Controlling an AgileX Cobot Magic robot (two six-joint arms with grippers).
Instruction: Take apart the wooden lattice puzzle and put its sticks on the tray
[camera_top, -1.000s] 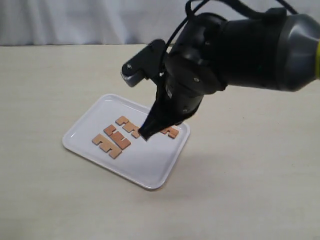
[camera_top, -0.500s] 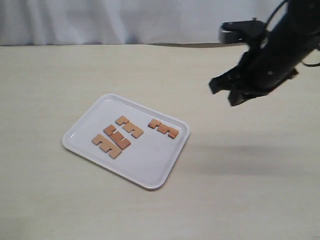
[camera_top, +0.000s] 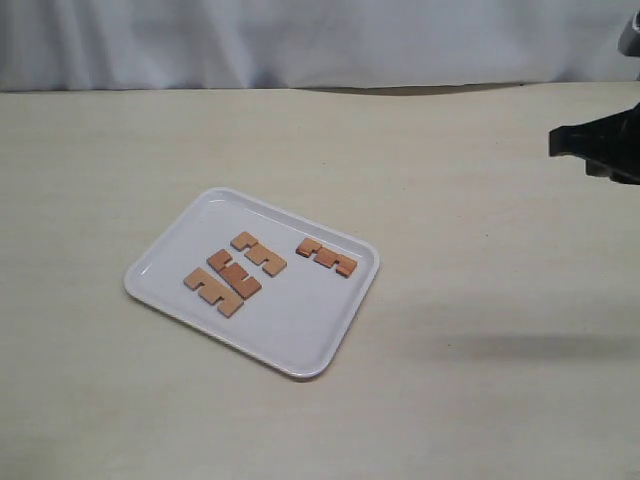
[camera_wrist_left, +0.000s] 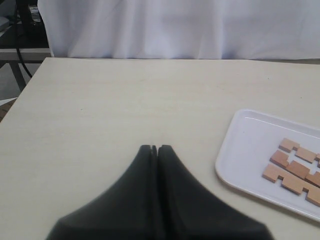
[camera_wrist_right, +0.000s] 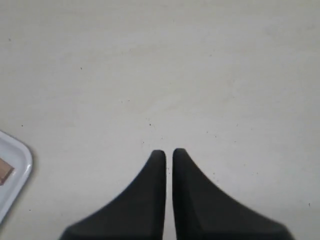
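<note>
The pale table (camera_top: 480, 300) carries the white tray (camera_top: 300, 340). The left tool (camera_wrist_left: 153, 148) is pinched tight together, empty. The right tool (camera_wrist_right: 168, 152) (well away from the tray) shows only a thin slit and grips nothing. Four notched sticks (camera_top: 259, 254) lie flat on the tray, three clustered, one apart.

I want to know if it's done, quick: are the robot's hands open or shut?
Left gripper: shut, holding nothing.
Right gripper: almost shut, thin gap, holding nothing.
</note>
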